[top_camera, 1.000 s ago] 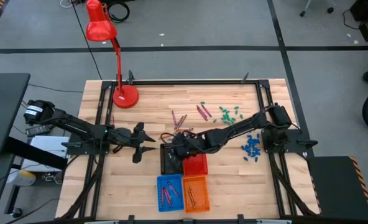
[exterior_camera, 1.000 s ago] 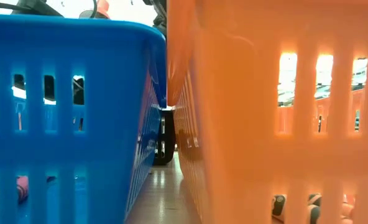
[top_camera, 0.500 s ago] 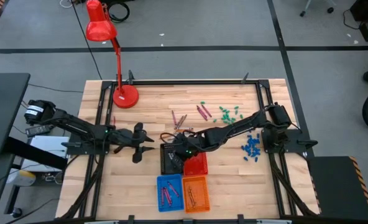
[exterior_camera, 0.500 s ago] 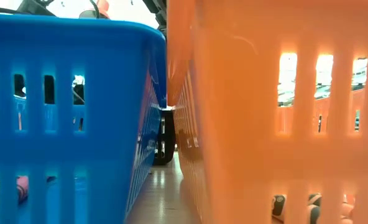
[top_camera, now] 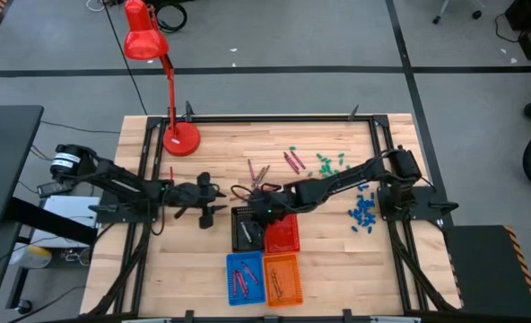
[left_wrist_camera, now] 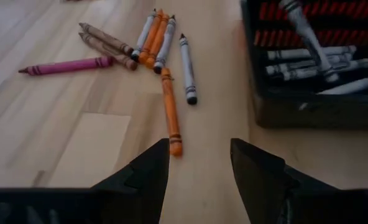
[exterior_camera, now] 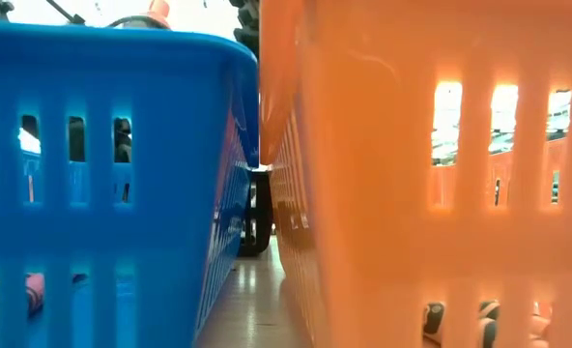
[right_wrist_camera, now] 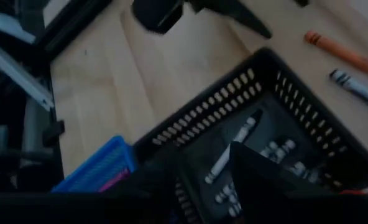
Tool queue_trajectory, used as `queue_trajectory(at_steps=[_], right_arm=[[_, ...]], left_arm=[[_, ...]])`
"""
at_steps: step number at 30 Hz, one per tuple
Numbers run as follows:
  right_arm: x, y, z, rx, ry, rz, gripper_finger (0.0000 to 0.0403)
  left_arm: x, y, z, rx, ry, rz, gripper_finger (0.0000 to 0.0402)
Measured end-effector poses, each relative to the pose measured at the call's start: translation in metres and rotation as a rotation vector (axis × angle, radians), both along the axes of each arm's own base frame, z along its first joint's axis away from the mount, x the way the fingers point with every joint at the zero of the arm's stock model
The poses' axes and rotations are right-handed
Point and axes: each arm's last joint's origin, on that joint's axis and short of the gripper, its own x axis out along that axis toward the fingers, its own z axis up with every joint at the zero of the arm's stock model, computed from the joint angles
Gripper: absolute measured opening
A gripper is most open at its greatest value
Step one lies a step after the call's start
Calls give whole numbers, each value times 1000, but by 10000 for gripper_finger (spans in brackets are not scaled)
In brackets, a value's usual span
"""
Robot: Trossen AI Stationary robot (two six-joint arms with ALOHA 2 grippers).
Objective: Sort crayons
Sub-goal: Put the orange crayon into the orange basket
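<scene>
Mid-sort, with right gripper (top_camera: 264,213) over the black basket (top_camera: 245,235) of grey crayons (left_wrist_camera: 308,56), fingers apart and empty, and left gripper (left_wrist_camera: 199,163) spread before an orange crayon (left_wrist_camera: 170,112): closing on it probably comes next.

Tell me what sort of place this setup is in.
Probably a robotics lab or workshop: a wooden table in a metal frame carries two mounted arms, it stands on a bare grey floor marked with dark tape lines, and a red desk lamp lights it.
</scene>
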Motion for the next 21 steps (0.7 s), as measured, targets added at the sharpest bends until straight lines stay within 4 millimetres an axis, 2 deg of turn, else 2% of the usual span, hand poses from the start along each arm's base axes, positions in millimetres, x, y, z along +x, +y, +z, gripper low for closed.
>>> queue_trajectory(at_steps=[10, 21], right_arm=[[-3, 3, 7, -158, -37, 39, 152], [0, 10, 11, -204, -103, 30, 152]], left_arm=[[8, 5, -13, -3, 6, -18, 183], [26, 13, -24, 40, 43, 7, 183]])
